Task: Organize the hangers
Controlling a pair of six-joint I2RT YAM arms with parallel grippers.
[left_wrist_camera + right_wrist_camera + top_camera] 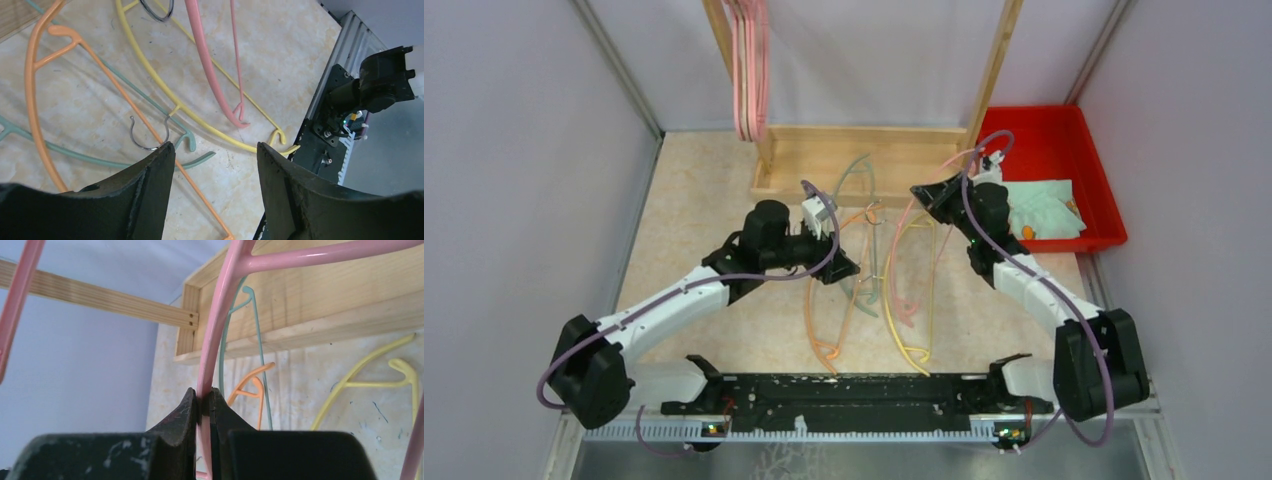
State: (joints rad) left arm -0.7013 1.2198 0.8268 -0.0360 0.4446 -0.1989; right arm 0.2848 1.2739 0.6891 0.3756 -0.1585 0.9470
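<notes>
**Fingers: right pair pinched on a pink hanger, left pair apart and holding nothing**

The right fingers (187, 415) are closed tight on the thin rim of a pink hanger (212, 350). From that grip the hanger rises in front of the wooden rack (864, 133), near the right corner of its base. Its lower end lies among the loose hangers on the bench (694, 200).

The left fingers (150, 185) are held moderately apart above the bench, and a strand of an orange hanger is seen on the bench between them. A thin grey wire hook (147, 144) lies just ahead of one finger.

The middle of the bench, between the two arms, is crowded. An orange hanger (31, 100) and a green hanger (60, 151) are crossed over each other under the left arm. A yellow hanger (350, 377) lies beside them, and the pink hanger's lower curve is laid across it, so the held hanger is tangled in with its neighbours. The green hanger's top reaches onto the rack base.

Several more pink hangers (751, 80) are hung together at the left end of the rack, against its left post.

A red bin (1044, 145) stands at the far right of the bench, just beside the rack's right post and behind the right arm. A crumpled pale green cloth (1044, 208) lies in it, with a small orange item (1027, 232) at the cloth's near edge; what that item is cannot be told.
</notes>
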